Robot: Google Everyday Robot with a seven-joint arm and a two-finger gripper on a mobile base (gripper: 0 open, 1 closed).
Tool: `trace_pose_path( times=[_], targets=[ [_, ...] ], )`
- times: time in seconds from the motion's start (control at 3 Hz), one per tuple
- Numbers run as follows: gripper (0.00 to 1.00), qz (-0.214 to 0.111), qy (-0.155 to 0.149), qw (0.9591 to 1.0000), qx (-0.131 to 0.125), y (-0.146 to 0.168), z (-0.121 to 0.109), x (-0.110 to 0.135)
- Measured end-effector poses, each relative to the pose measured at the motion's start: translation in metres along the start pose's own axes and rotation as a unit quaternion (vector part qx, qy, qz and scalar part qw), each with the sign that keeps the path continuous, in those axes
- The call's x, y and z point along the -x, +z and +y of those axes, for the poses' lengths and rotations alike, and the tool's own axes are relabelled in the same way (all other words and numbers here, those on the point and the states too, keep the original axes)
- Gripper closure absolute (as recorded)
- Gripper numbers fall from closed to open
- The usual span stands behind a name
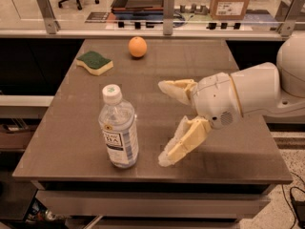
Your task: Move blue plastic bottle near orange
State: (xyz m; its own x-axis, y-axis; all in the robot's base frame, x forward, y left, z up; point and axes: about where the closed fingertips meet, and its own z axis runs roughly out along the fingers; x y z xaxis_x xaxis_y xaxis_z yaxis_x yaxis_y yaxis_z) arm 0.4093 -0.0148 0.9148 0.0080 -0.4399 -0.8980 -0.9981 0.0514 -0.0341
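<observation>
The blue plastic bottle (118,129), clear with a white cap and a "TEA" label, stands upright near the front left of the brown table (219,56). The orange (137,46) sits at the far edge of the table, well behind the bottle. My gripper (165,123) is open, its two cream fingers spread wide, just right of the bottle and not touching it. It holds nothing.
A green-and-yellow sponge (95,62) lies at the far left, left of the orange. A glass-railed ledge (167,30) runs behind the table, with a cardboard box (230,4) beyond it. My white arm (257,92) reaches in from the right.
</observation>
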Motion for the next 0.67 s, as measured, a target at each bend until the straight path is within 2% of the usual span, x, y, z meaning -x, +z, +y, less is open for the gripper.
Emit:
trace_pose_path(
  times=[0.33,0.67],
  targets=[
    [0.0,-0.025,0.01,0.9996,-0.001,0.014,0.005,0.01],
    [0.0,-0.071,0.016,0.9973,0.009,0.025,0.011,0.019]
  ],
)
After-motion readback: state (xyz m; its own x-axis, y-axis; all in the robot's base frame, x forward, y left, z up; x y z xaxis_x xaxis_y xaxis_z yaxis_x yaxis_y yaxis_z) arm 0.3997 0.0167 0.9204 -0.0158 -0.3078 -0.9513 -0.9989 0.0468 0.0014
